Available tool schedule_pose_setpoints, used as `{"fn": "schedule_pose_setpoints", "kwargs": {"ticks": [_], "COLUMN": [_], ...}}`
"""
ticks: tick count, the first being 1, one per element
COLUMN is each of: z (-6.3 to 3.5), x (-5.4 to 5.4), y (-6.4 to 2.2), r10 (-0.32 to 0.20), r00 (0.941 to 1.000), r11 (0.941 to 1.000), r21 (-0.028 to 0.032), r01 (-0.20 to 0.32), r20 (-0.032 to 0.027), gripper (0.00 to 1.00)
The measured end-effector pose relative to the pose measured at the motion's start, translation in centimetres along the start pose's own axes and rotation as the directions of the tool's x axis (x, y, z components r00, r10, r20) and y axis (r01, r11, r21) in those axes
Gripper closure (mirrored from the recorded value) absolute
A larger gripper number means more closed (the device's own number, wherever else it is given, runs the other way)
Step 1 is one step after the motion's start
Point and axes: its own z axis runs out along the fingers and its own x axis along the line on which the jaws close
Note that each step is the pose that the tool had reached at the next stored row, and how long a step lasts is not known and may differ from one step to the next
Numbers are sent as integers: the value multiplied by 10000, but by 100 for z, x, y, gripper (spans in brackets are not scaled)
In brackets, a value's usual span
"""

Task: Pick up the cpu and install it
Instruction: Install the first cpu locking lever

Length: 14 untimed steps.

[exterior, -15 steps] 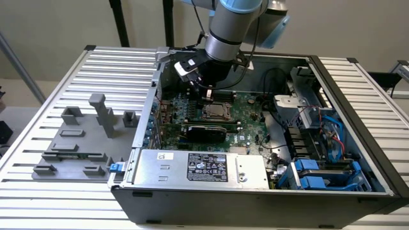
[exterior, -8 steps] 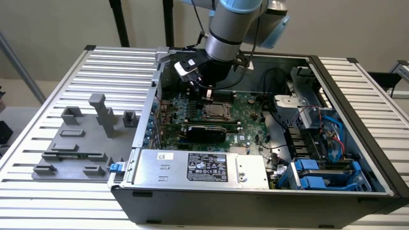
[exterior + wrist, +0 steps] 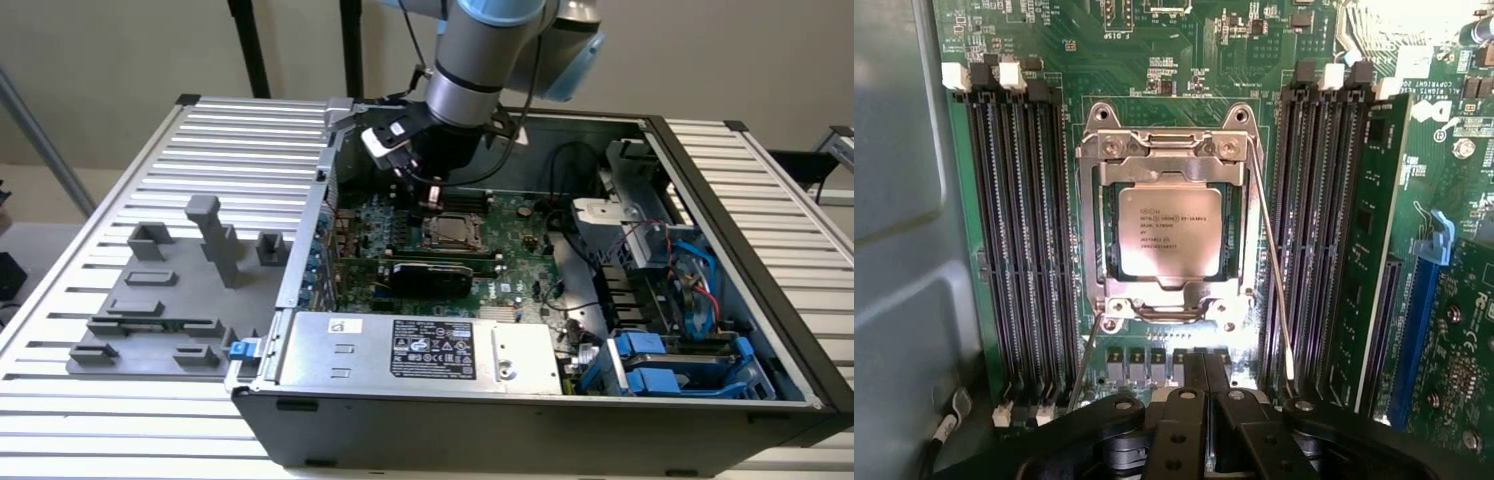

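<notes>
slatted aluminium bench (image 3: 94, 190) carries an open dark-grey steel computer case (image 3: 534, 430) lying on its side. inside it: green motherboard (image 3: 521, 260), silver labelled power-supply box (image 3: 427, 350), blue plastic drive brackets (image 3: 667, 365).

small flat square cpu with silvery metal top (image 3: 1174, 240) sits inside the silver metal socket frame (image 3: 1172, 148) on the board, between two banks of black memory slots (image 3: 1019, 240). it is square, so no long axis; its edges run parallel to the slots.

black two-finger gripper (image 3: 1206, 372) is closed on nothing, poised above the board. cpu lies just ahead of its tips, not touching.

judgement: chip looks seated; whether the frame is latched, cannot tell.
</notes>
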Motion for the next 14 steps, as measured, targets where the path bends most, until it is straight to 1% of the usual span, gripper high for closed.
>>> {"fn": "schedule_pose_setpoints", "kwargs": {"ticks": [2,7,8,10,14], "z": [-22,-81,-89,-93,-79], "x": [-12,-38,-41,-42,-43], "y": [-19,-84,-98,-130,-207], "r10": [8,-5,-7,-4,26], "r00": [10000,9998,9998,9997,9997], "r11": [10000,10000,10000,10000,10000], "r21": [17,45,48,48,49], "r01": [-8,6,8,6,-25], "r20": [-44,-191,-212,-237,-249], "gripper": [89,89,89,89,89]}}
